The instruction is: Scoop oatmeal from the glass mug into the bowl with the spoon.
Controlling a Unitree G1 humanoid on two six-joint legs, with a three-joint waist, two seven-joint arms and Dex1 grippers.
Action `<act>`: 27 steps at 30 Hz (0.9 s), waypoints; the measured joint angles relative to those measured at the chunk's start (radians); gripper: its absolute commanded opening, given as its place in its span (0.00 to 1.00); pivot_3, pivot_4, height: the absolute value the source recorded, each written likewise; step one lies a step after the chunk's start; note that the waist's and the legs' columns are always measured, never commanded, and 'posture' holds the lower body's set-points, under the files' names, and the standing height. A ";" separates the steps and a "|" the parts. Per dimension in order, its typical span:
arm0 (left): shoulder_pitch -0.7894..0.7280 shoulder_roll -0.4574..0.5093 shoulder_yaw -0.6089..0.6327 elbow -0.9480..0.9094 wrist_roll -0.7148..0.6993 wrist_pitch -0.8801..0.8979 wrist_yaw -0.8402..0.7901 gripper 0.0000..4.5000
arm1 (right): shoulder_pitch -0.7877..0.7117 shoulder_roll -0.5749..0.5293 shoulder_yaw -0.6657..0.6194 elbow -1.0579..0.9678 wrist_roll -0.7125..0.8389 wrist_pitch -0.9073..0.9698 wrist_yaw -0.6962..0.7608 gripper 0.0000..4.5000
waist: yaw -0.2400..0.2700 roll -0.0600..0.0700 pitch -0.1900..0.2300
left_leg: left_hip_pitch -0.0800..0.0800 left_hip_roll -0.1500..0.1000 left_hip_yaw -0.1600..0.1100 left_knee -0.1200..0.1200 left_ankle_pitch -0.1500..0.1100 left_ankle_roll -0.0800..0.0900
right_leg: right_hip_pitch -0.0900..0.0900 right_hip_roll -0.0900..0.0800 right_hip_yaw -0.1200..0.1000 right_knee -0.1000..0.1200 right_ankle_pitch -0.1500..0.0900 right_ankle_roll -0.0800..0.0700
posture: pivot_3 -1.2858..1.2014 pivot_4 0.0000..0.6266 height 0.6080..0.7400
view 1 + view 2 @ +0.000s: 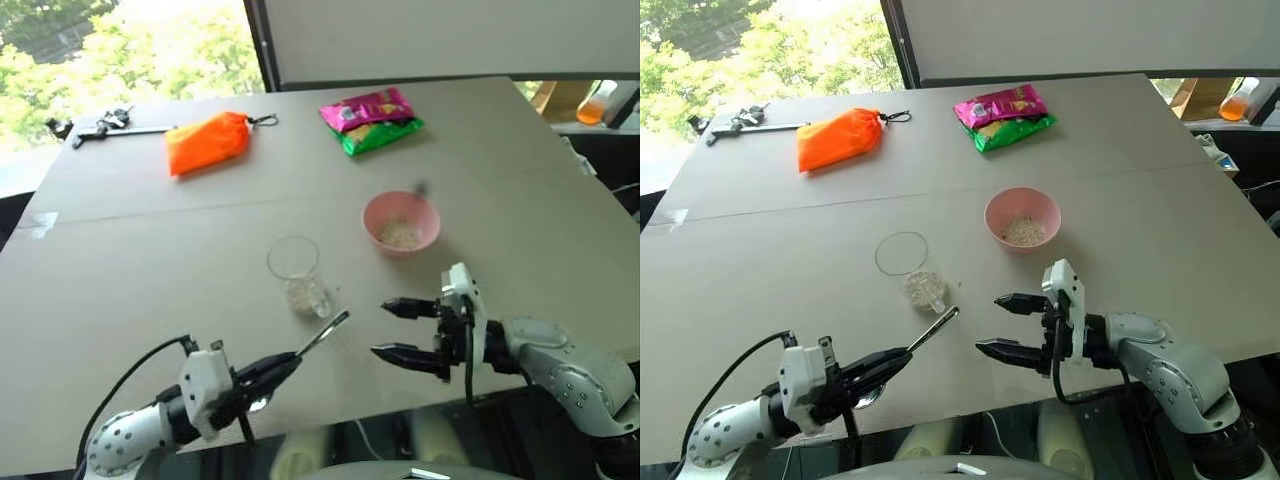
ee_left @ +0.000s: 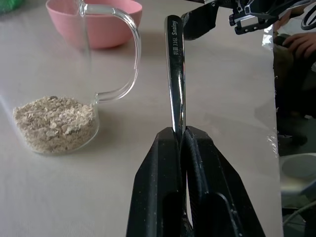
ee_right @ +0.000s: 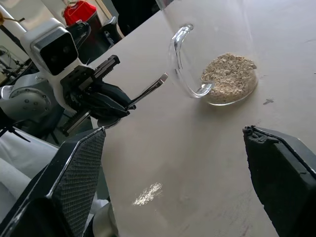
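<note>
The table (image 1: 150, 260) carries the bowl (image 1: 401, 222) mid-way, some oatmeal (image 1: 400, 235) inside. The mug (image 1: 298, 276) stands nearer the front edge. The right gripper (image 1: 405, 328), fingers apart, is probably about to take the spoon. The left gripper (image 1: 275, 372) clamps the spoon (image 1: 325, 333) by the wrong end.

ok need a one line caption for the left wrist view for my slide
Left claw shut on the spoon handle, beside the glass mug of oatmeal, pink bowl behind.

Glass, metal and matt board, as we see them
We note clear glossy glass mug (image 1: 297, 272), polished metal spoon (image 2: 175, 74), smooth pink bowl (image 1: 401, 222), flaky oatmeal (image 2: 54, 118), matt table (image 1: 150, 250)
</note>
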 measured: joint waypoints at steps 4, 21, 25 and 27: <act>-0.136 0.001 -0.087 0.060 0.047 0.006 0.004 0.02 | 0.009 0.069 -0.061 0.000 0.121 0.085 -0.128 1.00 | 0.002 0.000 0.000 | 0.000 0.000 -0.001 0.000 0.000 0.000 | 0.000 0.000 0.002 0.001 0.000 0.000 | 0.52 0.24 1.00; -0.255 -0.043 -0.219 0.078 0.105 0.085 0.148 0.00 | 0.007 0.197 -0.123 -0.026 0.415 0.207 -0.586 0.47 | 0.000 0.002 0.001 | 0.000 -0.001 0.000 0.000 0.000 0.000 | -0.001 0.000 0.004 0.003 0.000 0.000 | 0.52 0.24 1.00; -0.250 -0.044 -0.236 0.072 0.104 0.086 0.160 0.00 | 0.009 0.188 -0.117 -0.026 0.413 0.207 -0.600 0.03 | 0.000 0.002 0.001 | 0.000 -0.001 0.000 0.000 0.000 0.000 | -0.001 0.000 0.003 0.004 0.000 0.000 | 0.52 0.24 1.00; -0.249 -0.045 -0.237 0.064 0.102 0.089 0.170 0.00 | 0.008 0.195 -0.113 -0.025 0.415 0.199 -0.598 0.01 | 0.000 0.003 0.001 | 0.001 0.000 0.000 0.000 0.000 0.000 | -0.001 0.000 0.003 0.004 0.000 0.000 | 0.52 0.24 1.00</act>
